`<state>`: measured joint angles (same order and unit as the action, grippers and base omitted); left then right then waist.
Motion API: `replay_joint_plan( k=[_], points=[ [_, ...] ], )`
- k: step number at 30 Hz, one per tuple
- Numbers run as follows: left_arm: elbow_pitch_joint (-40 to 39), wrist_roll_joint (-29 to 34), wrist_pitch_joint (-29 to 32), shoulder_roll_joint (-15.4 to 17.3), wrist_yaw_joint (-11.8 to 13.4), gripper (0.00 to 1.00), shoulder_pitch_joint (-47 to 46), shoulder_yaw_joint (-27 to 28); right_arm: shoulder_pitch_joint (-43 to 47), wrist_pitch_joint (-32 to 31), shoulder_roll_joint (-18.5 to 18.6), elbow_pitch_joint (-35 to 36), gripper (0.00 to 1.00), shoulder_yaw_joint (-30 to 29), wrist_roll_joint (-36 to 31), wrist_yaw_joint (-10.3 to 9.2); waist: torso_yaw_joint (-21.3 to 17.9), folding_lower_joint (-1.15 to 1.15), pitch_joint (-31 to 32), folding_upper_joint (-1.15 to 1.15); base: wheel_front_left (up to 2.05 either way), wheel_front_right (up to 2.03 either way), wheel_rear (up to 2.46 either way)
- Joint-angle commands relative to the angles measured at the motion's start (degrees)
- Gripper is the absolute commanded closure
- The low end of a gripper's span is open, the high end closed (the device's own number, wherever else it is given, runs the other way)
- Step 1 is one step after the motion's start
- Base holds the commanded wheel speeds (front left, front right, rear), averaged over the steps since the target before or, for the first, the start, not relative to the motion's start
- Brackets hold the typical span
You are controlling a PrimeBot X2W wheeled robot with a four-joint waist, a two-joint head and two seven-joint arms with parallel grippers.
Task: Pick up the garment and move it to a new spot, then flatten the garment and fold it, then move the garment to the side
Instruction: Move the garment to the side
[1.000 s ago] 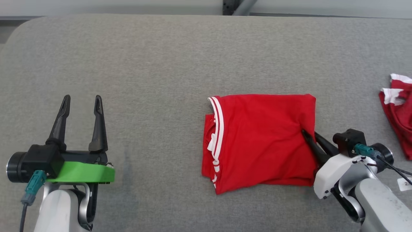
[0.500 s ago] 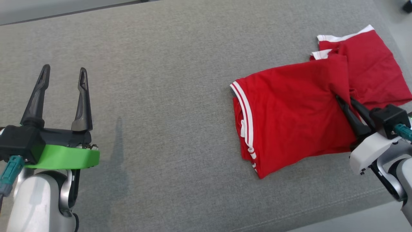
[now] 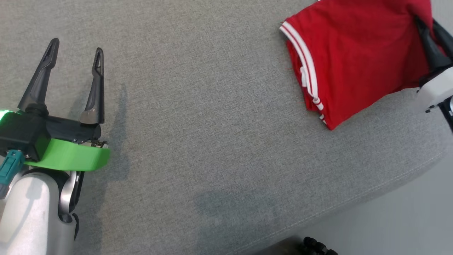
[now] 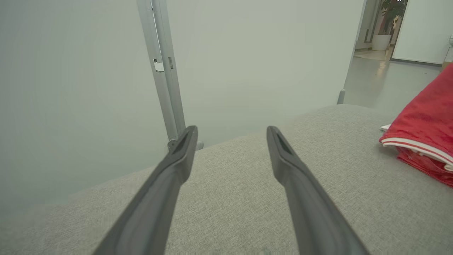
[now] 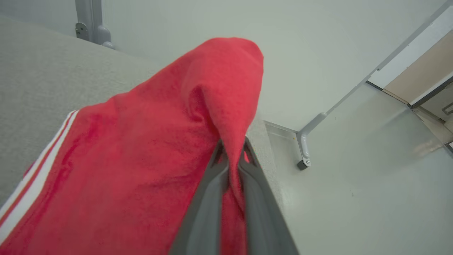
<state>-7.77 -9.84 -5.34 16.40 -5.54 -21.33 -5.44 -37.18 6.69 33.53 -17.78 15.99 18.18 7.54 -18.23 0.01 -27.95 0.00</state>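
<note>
The garment (image 3: pixel 350 53) is a folded red shirt with white stripes along one edge. It lies at the top right of the head view, near the right end of the grey padded table (image 3: pixel 212 124). My right gripper (image 3: pixel 426 24) is shut on the garment's right edge. In the right wrist view, red cloth (image 5: pixel 124 159) is pinched between the right gripper's (image 5: pixel 233 148) fingers and rises in a peak above them. My left gripper (image 3: pixel 76 47) hovers open over bare table at the far left, holding nothing. In the left wrist view, the left gripper (image 4: pixel 231 132) is open, with the garment (image 4: pixel 424 124) far to its right.
The table's front edge (image 3: pixel 354 209) runs diagonally across the lower right of the head view, with pale floor (image 3: pixel 407 219) beyond it. A small dark object (image 3: pixel 316 246) sits at the bottom edge. A metal post (image 4: pixel 162 71) and a pale wall stand behind the table.
The head camera has swung, shifting the whole picture. My right gripper has dragged the garment rightward toward the table's end. The left gripper stays open over the table.
</note>
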Motion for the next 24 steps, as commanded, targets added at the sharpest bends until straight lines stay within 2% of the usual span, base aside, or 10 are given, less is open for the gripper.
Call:
replay_joint_plan(
  k=[1,4,9,10,11,17,21,24],
  points=[
    [-0.35,0.45,0.11,0.69,-0.29,0.0,-1.01,-0.18,-1.3,0.73,0.92,-2.23,1.0,-0.74,0.68,-0.1,-0.86,-0.01,-2.95,0.0,0.0,0.0,0.0],
    [-0.68,0.48,0.51,0.98,-0.38,0.0,-1.44,-0.87,-3.24,1.98,2.78,-7.36,1.0,-2.91,1.82,-0.11,0.13,-0.01,-4.1,0.0,0.0,0.0,0.0],
    [-1.04,0.31,0.58,1.62,-0.41,0.0,-1.64,-1.08,-5.74,3.69,2.45,-14.86,1.0,-5.04,3.53,-0.1,0.98,-0.01,-5.4,0.0,0.0,0.0,0.0],
    [-1.06,0.23,0.63,1.66,-0.41,0.0,-1.63,-1.12,-6.4,3.77,1.85,-16.47,0.64,-5.57,4.04,-0.1,1.07,-0.01,-5.54,0.0,0.0,0.0,0.0],
    [-1.12,0.18,0.66,1.74,-0.39,0.0,-1.64,-1.17,-7.04,3.93,1.31,-18.11,0.0,-5.87,4.26,-0.1,1.15,-0.01,-5.67,0.0,0.0,0.0,0.0],
    [-0.64,0.0,0.65,1.58,-0.14,0.0,-2.17,-1.71,-9.49,6.7,-1.69,-25.15,0.0,-8.02,4.13,-0.1,1.97,-0.01,-5.59,0.0,0.0,0.0,0.0],
    [0.41,-0.56,-0.24,1.23,0.59,0.0,-0.97,-1.23,-8.58,8.49,-4.41,-22.2,0.0,-9.87,4.64,-0.1,2.03,-0.01,-3.9,0.0,0.0,0.0,0.0],
    [1.56,-1.25,-1.11,0.61,1.4,0.0,0.48,-0.78,-5.5,8.54,-7.26,-15.63,0.0,-13.17,3.97,-0.1,2.1,-0.01,-1.85,0.0,0.0,0.0,0.0]
  ],
)
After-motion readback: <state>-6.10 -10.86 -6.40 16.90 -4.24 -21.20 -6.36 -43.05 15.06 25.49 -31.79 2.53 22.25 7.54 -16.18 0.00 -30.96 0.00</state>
